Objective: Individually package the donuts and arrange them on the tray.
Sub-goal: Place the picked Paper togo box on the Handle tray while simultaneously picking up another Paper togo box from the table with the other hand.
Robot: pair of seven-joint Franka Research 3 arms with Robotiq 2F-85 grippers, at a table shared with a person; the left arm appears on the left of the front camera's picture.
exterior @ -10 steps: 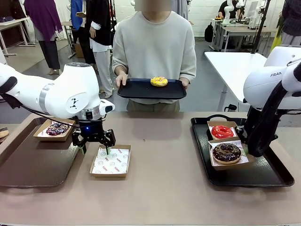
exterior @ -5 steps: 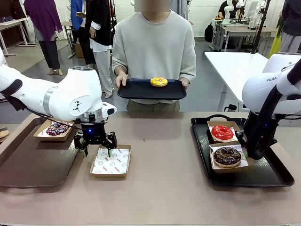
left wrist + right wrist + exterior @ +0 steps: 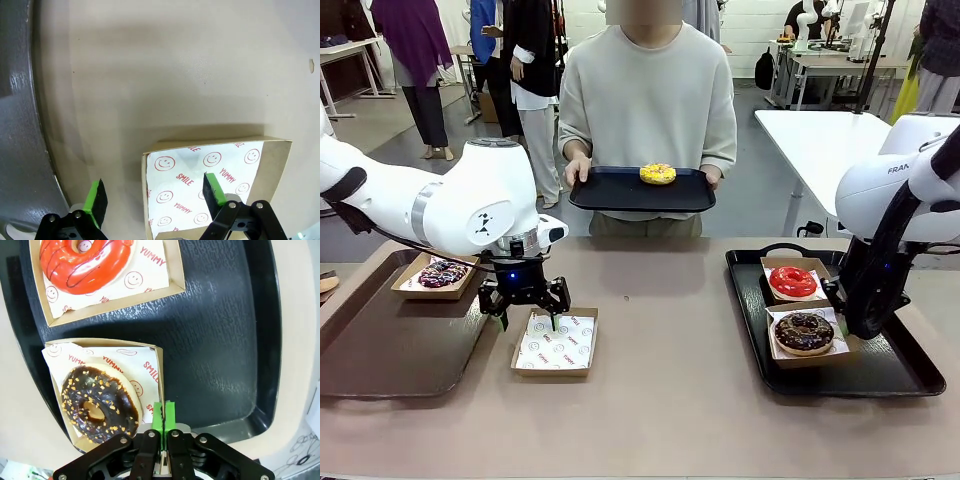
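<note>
Glossy red donut point(image 3: 85, 265), printed paper liner point(image 3: 200, 195), textured black plastic tray point(image 3: 220, 355), matt tabletop point(image 3: 660, 400)

Bright, even indoor light falls from overhead. On the table point(image 3: 670, 400) shadows are soft and short. The left wrist view shows a broad, faint shadow band across the tabletop, and its edges bow with wide-angle distortion. The black tray point(image 3: 225, 340) carries mottled white glare on its textured floor. The red donut point(image 3: 85, 262) glistens with small highlights. All views are sharp, without motion blur.
</note>
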